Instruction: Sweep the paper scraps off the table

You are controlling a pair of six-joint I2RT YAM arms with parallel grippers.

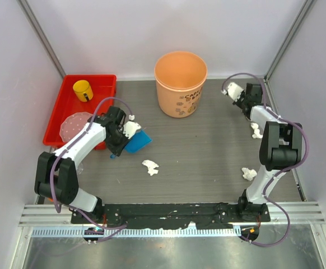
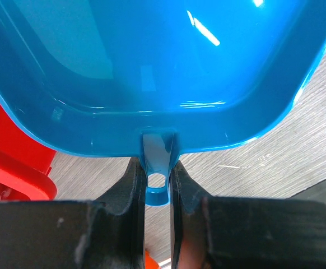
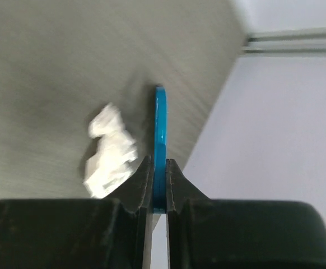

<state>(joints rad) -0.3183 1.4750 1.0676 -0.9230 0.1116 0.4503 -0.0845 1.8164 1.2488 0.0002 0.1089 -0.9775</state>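
My left gripper [image 1: 120, 141] is shut on the handle tab of a blue dustpan [image 1: 138, 140] at the left of the dark grey table [image 1: 208, 145]. In the left wrist view the dustpan [image 2: 152, 67] fills the top and its tab sits between the jaws of the left gripper [image 2: 156, 180]. My right gripper [image 1: 247, 108] is near the right wall, shut on a thin blue tool [image 3: 161, 134] seen edge-on in the right gripper [image 3: 159, 176]. One paper scrap [image 3: 110, 152] lies just left of that tool. Other scraps lie mid-table [image 1: 150, 167] and by the right arm [image 1: 256, 131] [image 1: 248, 174].
An orange bucket [image 1: 181, 84] stands at the back middle. A red tray [image 1: 57, 115] at the left holds a yellow cup [image 1: 83, 89] and a pinkish plate [image 1: 75, 124]; it also shows in the left wrist view [image 2: 17, 168]. Pale walls enclose the table.
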